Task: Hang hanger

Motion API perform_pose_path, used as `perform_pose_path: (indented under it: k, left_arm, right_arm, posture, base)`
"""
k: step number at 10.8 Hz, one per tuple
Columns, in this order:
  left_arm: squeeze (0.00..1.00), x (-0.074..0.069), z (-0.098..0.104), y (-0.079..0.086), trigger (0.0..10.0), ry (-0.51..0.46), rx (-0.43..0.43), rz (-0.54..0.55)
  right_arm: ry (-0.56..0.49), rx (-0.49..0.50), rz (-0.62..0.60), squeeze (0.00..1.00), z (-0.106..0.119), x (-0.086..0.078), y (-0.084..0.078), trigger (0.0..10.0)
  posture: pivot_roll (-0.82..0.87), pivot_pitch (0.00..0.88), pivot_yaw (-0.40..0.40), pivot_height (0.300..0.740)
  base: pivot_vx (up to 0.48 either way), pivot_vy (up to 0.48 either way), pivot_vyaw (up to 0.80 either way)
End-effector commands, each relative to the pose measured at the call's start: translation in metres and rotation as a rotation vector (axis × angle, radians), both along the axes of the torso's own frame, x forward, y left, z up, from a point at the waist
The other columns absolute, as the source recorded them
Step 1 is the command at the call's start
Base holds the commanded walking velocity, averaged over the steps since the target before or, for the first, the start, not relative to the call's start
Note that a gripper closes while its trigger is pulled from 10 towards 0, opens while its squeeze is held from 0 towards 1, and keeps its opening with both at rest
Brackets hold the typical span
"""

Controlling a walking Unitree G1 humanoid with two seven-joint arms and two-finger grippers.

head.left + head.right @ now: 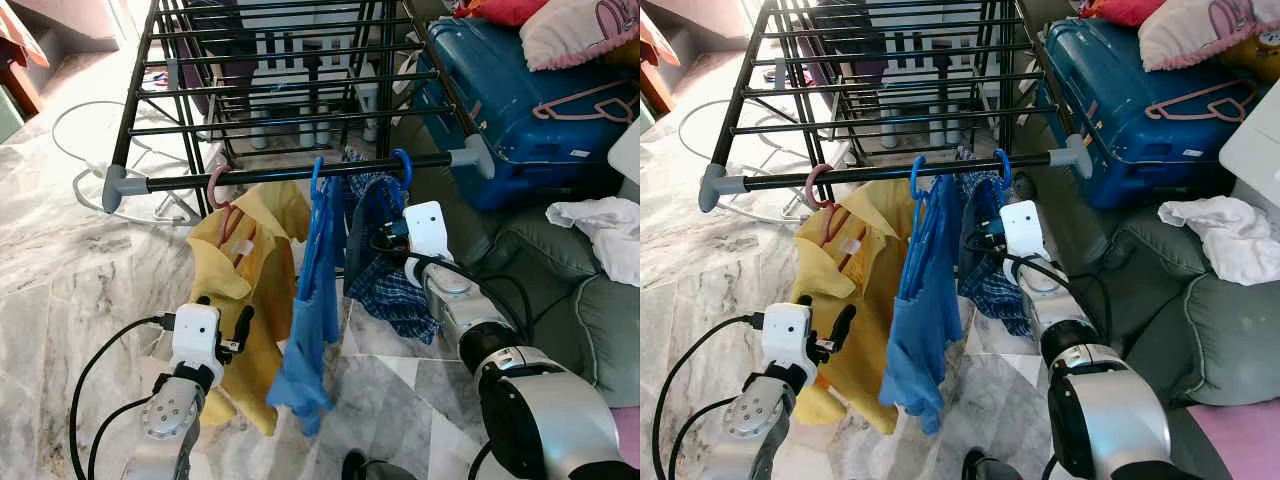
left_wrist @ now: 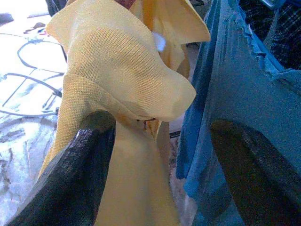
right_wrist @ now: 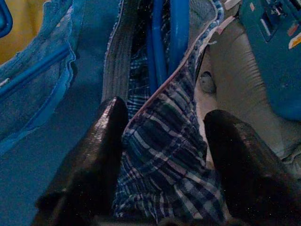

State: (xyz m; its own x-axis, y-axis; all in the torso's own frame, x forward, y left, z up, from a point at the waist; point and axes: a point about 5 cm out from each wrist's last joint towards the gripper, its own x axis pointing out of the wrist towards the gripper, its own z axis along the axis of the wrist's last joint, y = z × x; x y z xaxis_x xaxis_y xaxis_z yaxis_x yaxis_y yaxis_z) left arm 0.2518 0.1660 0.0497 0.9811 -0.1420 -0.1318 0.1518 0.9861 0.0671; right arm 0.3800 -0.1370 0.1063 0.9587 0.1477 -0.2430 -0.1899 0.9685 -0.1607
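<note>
A black drying rack [image 1: 290, 172] stands before me, and three hangers hook over its front bar. A pink hanger [image 1: 217, 190] carries a yellow shirt [image 1: 255, 270]. Beside it, a blue hanger [image 1: 317, 175] holds a blue garment [image 1: 312, 300]. The blue hanger [image 1: 402, 165] on the right holds a plaid shirt [image 1: 395, 295]. My right gripper [image 3: 164, 155] is open, its fingers [image 3: 101, 146] either side of the plaid cloth just below that hanger's blue bars. My left gripper [image 2: 160, 165] is open low at the yellow shirt's side, with nothing between its fingers.
A blue suitcase [image 1: 520, 100] with a loose pink hanger [image 1: 590, 100] on it lies right of the rack. A grey-green sofa [image 1: 580, 310] with a white cloth [image 1: 600, 225] sits close on the right. A white cable [image 1: 75, 120] loops over the marble floor at left.
</note>
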Motion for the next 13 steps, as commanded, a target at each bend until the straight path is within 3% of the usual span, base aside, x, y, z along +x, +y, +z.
perform_pose_path:
  k: [1,11,13]
  left_arm:
    - [0.00,0.000,-0.002,0.000,10.0,0.008,0.009,-0.009]
    - [0.00,0.002,-0.003,0.000,10.0,0.010,0.013,-0.008]
    - [0.00,0.003,-0.002,0.001,10.0,0.004,0.015,-0.004]
  right_arm:
    - [0.007,0.021,0.006,0.00,-0.001,-0.001,0.002,0.0]
    - [-0.002,0.045,-0.014,0.00,0.003,0.001,-0.003,0.0]
    - [-0.086,0.097,-0.046,0.00,0.016,0.005,-0.005,0.0]
  posture:
    - [-0.07,0.118,-0.006,0.740]
    - [-0.07,0.113,-0.006,0.740]
    - [-0.07,0.110,-0.006,0.740]
  base:
    - [0.000,0.000,0.00]
    - [0.000,0.000,0.00]
    - [0.000,0.000,0.00]
